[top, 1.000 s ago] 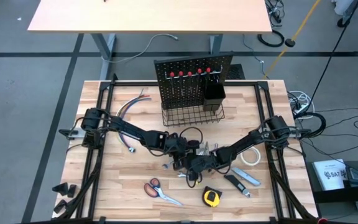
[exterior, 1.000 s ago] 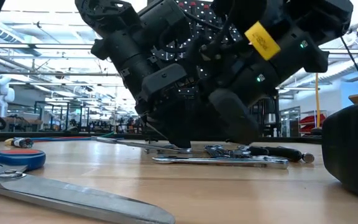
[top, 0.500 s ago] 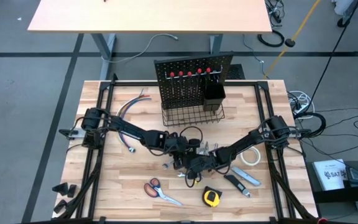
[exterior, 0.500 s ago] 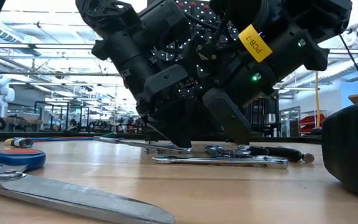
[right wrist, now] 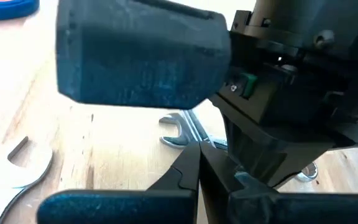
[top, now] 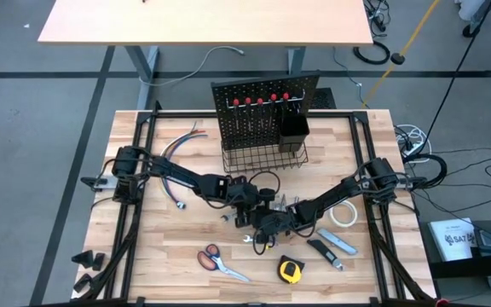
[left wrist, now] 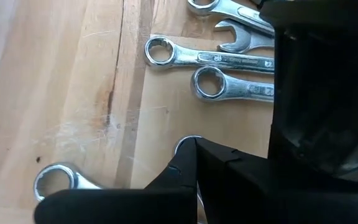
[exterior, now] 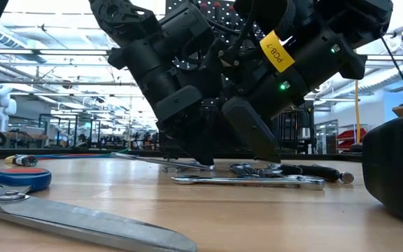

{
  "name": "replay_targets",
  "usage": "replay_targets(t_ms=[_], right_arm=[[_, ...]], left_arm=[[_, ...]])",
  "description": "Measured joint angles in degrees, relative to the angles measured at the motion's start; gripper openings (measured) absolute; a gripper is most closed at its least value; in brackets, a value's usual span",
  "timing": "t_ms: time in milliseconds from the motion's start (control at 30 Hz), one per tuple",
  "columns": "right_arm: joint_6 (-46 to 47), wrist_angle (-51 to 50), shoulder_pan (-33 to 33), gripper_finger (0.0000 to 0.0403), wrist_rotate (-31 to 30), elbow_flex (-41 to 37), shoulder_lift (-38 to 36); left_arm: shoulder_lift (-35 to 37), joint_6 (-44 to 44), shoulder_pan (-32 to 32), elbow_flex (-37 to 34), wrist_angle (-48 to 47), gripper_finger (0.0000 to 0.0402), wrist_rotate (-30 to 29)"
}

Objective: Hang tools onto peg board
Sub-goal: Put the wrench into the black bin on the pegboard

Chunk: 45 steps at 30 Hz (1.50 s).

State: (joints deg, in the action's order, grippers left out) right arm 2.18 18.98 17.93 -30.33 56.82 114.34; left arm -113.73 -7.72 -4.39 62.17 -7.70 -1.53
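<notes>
wooden table (top: pixel 156 256); both tools closed, empty; wrenches (left wrist: pixel 210 59) just beside left tool (top: pixel 244 217)

We see the right gripper (top: pixel 258 237) hiding part of a wrench (left wrist: pixel 229 88); the scissors (exterior: pixel 61 210) run off-frame at seven o'clock.

Peg board (top: pixel 265 111): set at the table's (top: pixel 160 256) rear centre.
Wrenches (top: pixel 267 223): grouped mid-table, before the board.
Scissors (top: pixel 220 262): placed left of the tape measure (top: pixel 290 270), front edge.
</notes>
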Motion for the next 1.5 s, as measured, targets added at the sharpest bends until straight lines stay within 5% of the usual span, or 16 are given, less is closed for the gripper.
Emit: replay_targets(t_ms=[633, 1500], right_arm=[[0.06, -0.09, -0.04, 0.0000, 0.22, 0.07, -0.09], [0.11, -0.83, -0.02, 0.0000, 0.44, 0.02, -0.11]], left_arm=[[1.45, 2.71, 0.00, -0.06, -1.93, 0.0046, -0.26], [4.20, 5.26, -1.47, -0.24, -3.54, 0.0050, -4.32]])
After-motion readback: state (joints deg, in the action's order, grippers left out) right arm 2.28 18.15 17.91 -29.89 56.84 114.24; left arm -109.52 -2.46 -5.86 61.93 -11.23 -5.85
